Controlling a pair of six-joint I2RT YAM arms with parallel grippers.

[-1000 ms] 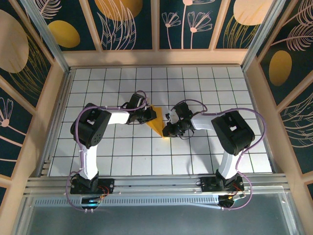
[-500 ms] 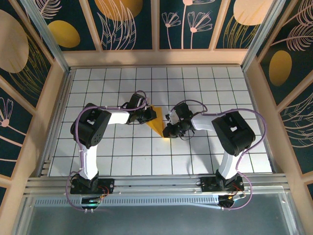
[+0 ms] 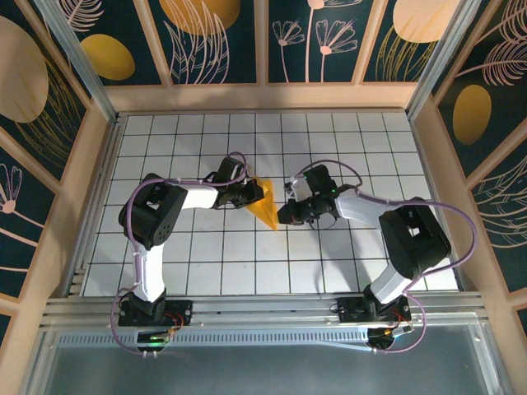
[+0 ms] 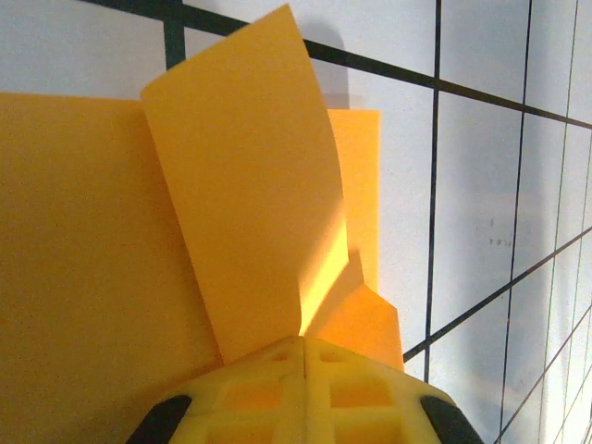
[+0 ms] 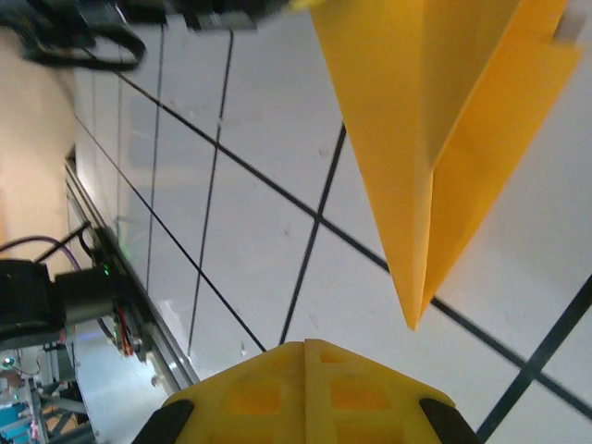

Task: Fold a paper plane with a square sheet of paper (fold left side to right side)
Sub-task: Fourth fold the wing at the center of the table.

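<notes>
We looked down on a white table (image 3: 206,263) ruled with dark grid lines; a pale wooden frame (image 3: 263,97) ran around the table; beyond it rose dark-blue wall panels (image 3: 329,41) with orange ovals and pale line-drawn plants; metal rails (image 3: 263,309) lay along the table's near edge.

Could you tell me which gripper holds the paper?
The left gripper, pinching the paper plane by a flap; the right gripper is shut, short of its tip.

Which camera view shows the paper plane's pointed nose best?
The right wrist view: the paper plane shows its pointed nose and centre crease large and sharp. The top external view shows it small, from above; the left wrist view shows a raised flap close up.
</notes>
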